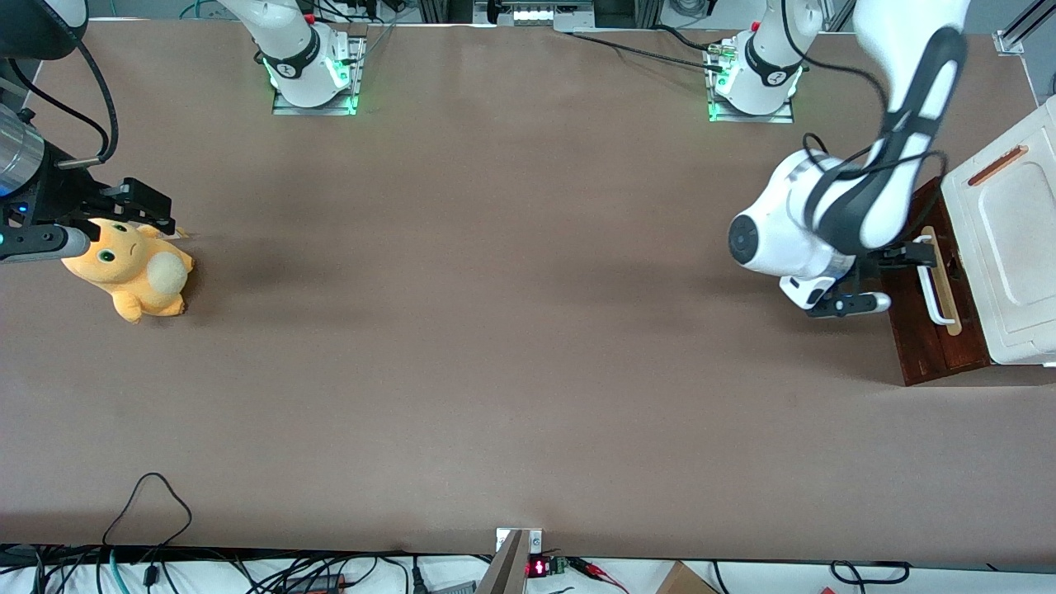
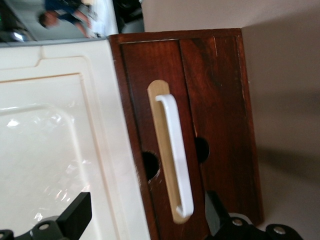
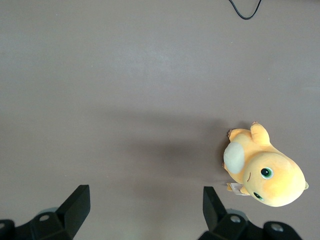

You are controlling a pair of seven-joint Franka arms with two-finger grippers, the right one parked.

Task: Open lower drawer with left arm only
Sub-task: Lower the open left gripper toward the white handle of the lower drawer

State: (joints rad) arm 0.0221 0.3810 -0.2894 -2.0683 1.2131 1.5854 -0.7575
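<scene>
The lower drawer (image 1: pixel 924 330) sits at the working arm's end of the table, under the white cabinet top (image 1: pixel 1011 239). Its dark red-brown front juts out a little past the cabinet's edge, but no light wood interior shows in any view, so I judge it to be shut or barely started. The pull itself is still to do.

The approach looks nearly finished. The left arm (image 1: pixel 833 223) reaches down in front of the drawer, and its gripper (image 2: pixel 145 220) hangs right at the white bar handle (image 2: pixel 175 160), which lies along a pale wood strip (image 2: pixel 159 150) on the drawer front. In the wrist view the two black fingers (image 2: pixel 75 215) stand wide apart, one over the cabinet top and the other over the drawer front, with the handle's end between them. They hold nothing, and I cannot tell whether either finger touches the handle. What remains, as I read it, is to close on or hook the bar and draw it away from the cabinet.

By count:
- one cabinet, showing two drawer fronts
- one white bar handle on the front next to the white top
- one small orange-brown handle (image 1: pixel 997 165) on the cabinet top
- two round holes (image 2: pixel 150 166), one in each drawer front
- one orange plush toy (image 1: pixel 132 268), well away from the cabinet, toward the parked arm's end of the table
</scene>
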